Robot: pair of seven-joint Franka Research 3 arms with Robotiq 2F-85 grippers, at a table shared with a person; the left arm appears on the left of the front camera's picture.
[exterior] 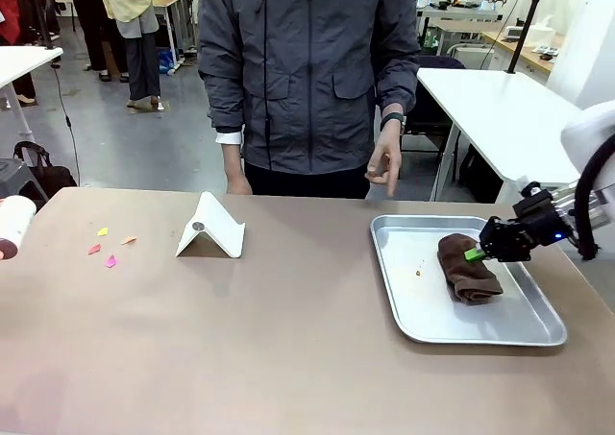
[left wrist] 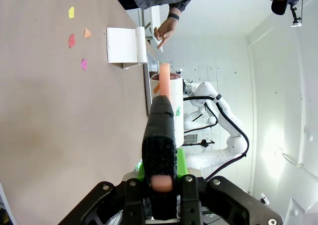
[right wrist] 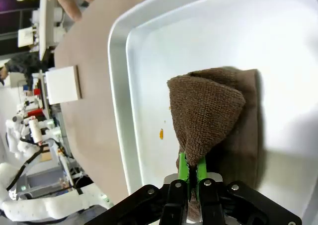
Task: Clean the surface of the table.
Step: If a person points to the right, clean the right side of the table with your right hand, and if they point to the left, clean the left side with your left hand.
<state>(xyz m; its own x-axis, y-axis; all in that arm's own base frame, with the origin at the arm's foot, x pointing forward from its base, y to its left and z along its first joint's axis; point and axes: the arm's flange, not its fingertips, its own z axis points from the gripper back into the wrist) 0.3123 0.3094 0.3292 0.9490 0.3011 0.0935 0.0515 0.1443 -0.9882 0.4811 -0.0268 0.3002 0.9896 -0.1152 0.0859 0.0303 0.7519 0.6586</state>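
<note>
The brownish-tan table (exterior: pixel 288 339) carries several small coloured paper scraps (exterior: pixel 108 247) near its left end; the left wrist view has them as scraps (left wrist: pixel 77 36) on the table (left wrist: pixel 49 111). A brown cloth (exterior: pixel 466 274) lies in a silver tray (exterior: pixel 480 337) at the right. My right gripper (exterior: pixel 476 254) is shut on a corner of it. In the right wrist view the gripper (right wrist: pixel 193 168) pinches a raised fold of the cloth (right wrist: pixel 208 106) just above the tray (right wrist: pixel 117 86). My left gripper (left wrist: pixel 161 160) is shut on a tool (left wrist: pixel 160 130) with a rough black body and a salmon-pink stem.
A white folded card stand (exterior: pixel 211 229) sits between the scraps and the tray. An orange crumb (exterior: pixel 419 273) lies in the tray. A person stands at the far edge, one hand (exterior: pixel 386 166) hanging above the tray's far corner. A white cylinder (exterior: pixel 10 224) pokes in at the left edge.
</note>
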